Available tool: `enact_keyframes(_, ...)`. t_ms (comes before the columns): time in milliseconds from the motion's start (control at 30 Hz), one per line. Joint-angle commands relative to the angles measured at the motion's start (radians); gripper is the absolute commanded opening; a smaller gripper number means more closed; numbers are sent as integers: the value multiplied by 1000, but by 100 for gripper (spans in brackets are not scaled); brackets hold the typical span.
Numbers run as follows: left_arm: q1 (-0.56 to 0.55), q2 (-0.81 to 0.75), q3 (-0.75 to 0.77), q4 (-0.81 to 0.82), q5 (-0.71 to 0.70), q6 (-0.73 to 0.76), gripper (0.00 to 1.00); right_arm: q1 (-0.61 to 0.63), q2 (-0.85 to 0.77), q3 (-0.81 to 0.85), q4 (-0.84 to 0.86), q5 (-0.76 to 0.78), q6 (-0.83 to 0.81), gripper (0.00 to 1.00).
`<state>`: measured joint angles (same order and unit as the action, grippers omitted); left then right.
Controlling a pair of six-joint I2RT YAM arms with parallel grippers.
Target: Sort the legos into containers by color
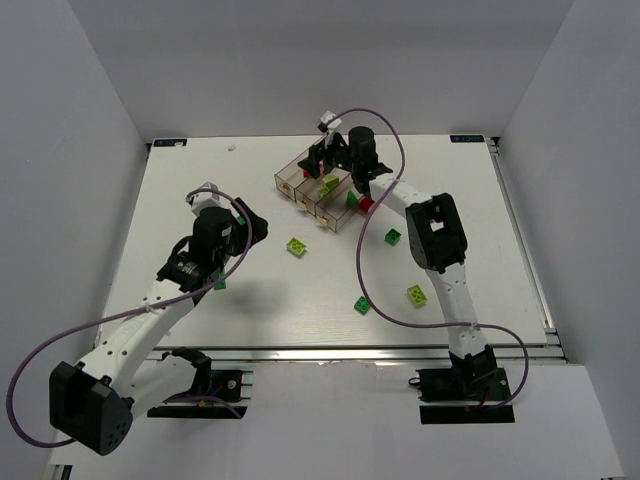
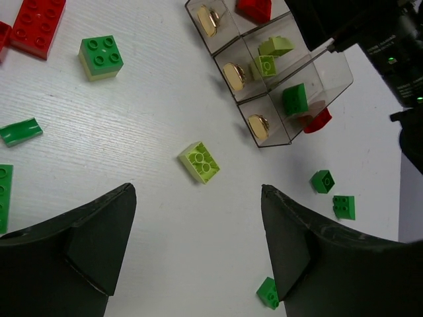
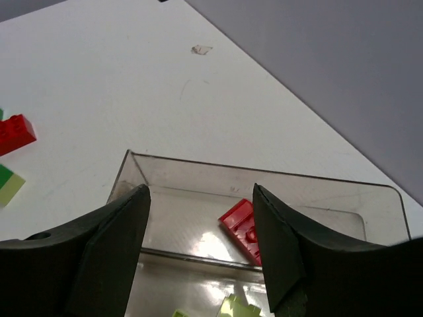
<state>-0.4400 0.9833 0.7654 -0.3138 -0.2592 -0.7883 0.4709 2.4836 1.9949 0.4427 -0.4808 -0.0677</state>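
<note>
The right gripper [image 3: 200, 205] is hanging spread and empty over the joined clear smoky plastic trays [image 3: 264, 177]. Its wrist view is showing a red studded brick [image 3: 241, 228] inside, which the overhead view is leaving unclear. The left gripper [image 2: 197, 198], nearby, is gaping empty.

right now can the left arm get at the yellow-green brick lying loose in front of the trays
Probably yes: the left hand is open and the yellow-green brick lies alone on bare table ahead of its fingers, clear of the trays.
</note>
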Motion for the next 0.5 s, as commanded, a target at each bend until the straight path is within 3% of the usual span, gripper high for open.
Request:
enact_keyframes(0, 20, 20, 57, -33, -18, 44, 84, -12, -178, -31, -36, -77, -43, 71)
enact_keyframes(67, 32, 31, 75, -38, -9, 67, 79, -18, -254, -42, -170, -108, -108, 87)
enact_keyframes(100, 41, 35, 81, -38, 0, 78, 68, -20, -279, -60, -220, -122, -141, 89)
enact_keyframes(167, 98, 70, 98, -63, 50, 106, 52, -28, -358, -85, -359, -176, -223, 89)
enact_keyframes(200, 163, 90, 119, -76, 78, 113, 39, -31, -386, -122, -399, -208, -242, 89)
enact_keyframes(267, 239, 172, 140, -100, 189, 154, 29, -47, -481, -177, -476, -249, -270, 88)
enact_keyframes(333, 325, 234, 182, -113, 242, 193, 27, -63, -546, -281, -533, -320, -299, 71)
enact_keyframes(400, 369, 342, 257, -136, 291, 263, 30, -84, -629, -335, -614, -390, -342, 52)
enact_keyframes(433, 379, 382, 288, -162, 294, 288, 45, -89, -652, -372, -652, -406, -363, 28)
enact_keyframes(467, 383, 462, 323, -182, 293, 329, 51, -95, -687, -386, -695, -413, -389, 16)
